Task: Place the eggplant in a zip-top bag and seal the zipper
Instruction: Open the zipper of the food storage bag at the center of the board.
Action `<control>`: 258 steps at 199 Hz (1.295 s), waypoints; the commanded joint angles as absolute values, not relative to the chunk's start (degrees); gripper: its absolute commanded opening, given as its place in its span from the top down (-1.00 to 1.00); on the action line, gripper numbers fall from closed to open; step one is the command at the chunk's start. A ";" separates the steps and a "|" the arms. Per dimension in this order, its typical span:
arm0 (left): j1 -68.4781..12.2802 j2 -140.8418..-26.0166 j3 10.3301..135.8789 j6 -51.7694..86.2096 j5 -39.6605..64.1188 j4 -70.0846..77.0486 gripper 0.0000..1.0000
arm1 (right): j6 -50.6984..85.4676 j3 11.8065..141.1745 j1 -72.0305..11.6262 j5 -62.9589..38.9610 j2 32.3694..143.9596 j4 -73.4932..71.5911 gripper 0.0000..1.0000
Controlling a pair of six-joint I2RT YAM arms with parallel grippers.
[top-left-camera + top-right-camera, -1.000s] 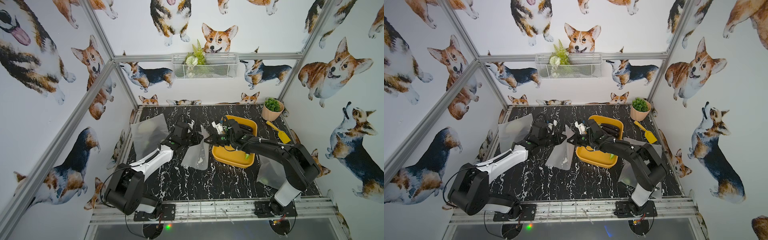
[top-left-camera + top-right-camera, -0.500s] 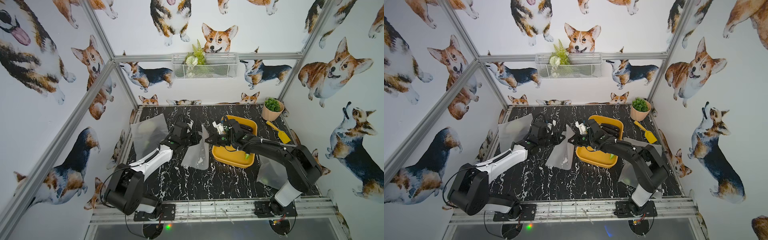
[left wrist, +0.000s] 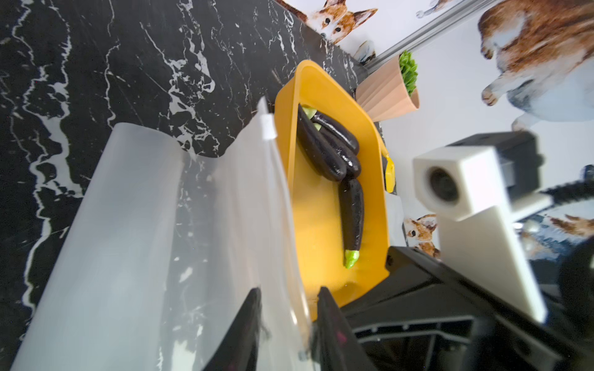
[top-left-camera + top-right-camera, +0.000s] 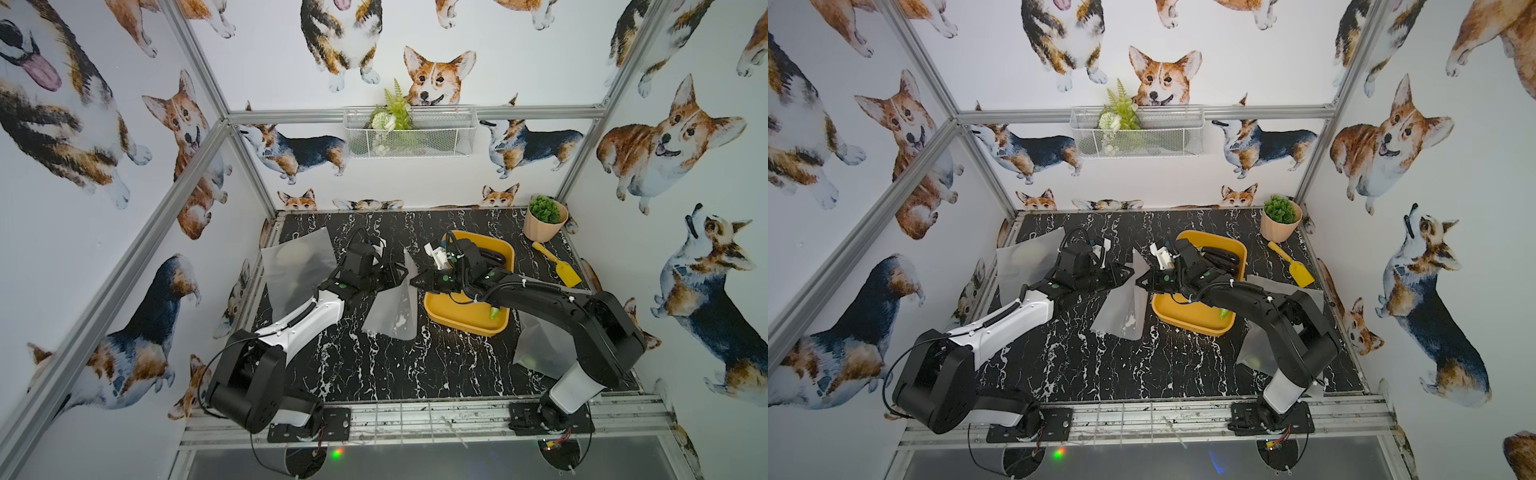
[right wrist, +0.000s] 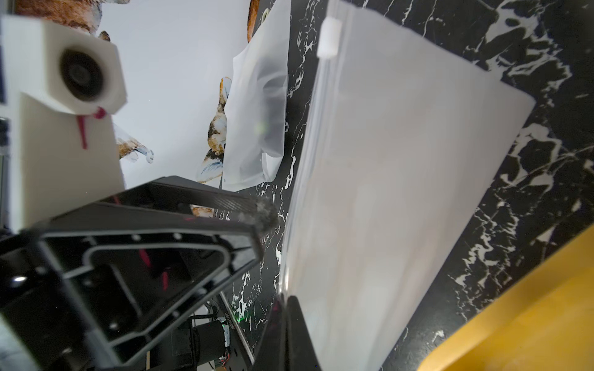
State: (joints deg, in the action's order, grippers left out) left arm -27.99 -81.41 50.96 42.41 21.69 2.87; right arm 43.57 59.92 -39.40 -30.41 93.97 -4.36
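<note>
A frosted zip-top bag [image 4: 395, 307] [image 4: 1121, 307] hangs upright over the black marble table, between the two arms. My right gripper [image 5: 284, 305] [image 4: 415, 280] is shut on its zipper edge. The white slider [image 5: 328, 38] [image 3: 268, 127] sits at the far end of the zipper. My left gripper [image 3: 289, 308] [image 4: 400, 275] is open. Its jaws stand apart, with the bag's top edge [image 3: 299, 289] running between them. Several dark purple eggplants [image 3: 324, 144] [image 4: 492, 255] lie in the yellow tray [image 3: 321, 225] [image 4: 465, 320], just right of the bag.
A second frosted bag [image 4: 295, 266] [image 5: 257, 122] lies at the back left and a third [image 4: 544, 345] at the front right under the right arm. A potted plant [image 4: 544, 220] and a yellow scoop [image 4: 559, 266] stand at the back right. A wire basket [image 4: 407, 133] hangs on the back wall.
My left gripper's jaws have come apart at the bag's edge. The right gripper keeps its hold, and both arms and the bag stay almost where they were.
</note>
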 commanded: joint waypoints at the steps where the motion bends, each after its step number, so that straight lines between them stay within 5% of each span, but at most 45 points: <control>1: -27.87 -81.94 51.88 44.48 23.89 5.58 0.27 | 43.27 60.51 -39.62 -30.23 94.03 -4.56 1.00; 44: -27.86 -82.85 50.71 44.43 23.83 5.85 0.53 | 43.24 60.47 -39.64 -29.88 93.78 -4.56 1.00; 175: -27.86 -83.74 50.45 43.60 23.82 4.75 0.72 | 43.22 61.08 -39.64 -29.35 93.73 -4.59 1.00; 241: -27.86 -83.76 50.60 43.84 24.65 5.44 0.78 | 42.41 61.19 -39.64 -28.13 93.70 -3.04 1.00; 258: -27.86 -83.55 50.36 44.12 24.63 5.70 0.64 | 42.26 61.17 -39.64 -27.69 93.69 -2.74 1.00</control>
State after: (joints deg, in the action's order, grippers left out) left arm -27.88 -83.70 50.39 43.66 23.83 4.38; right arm 43.18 60.75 -39.53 -28.58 93.93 -3.03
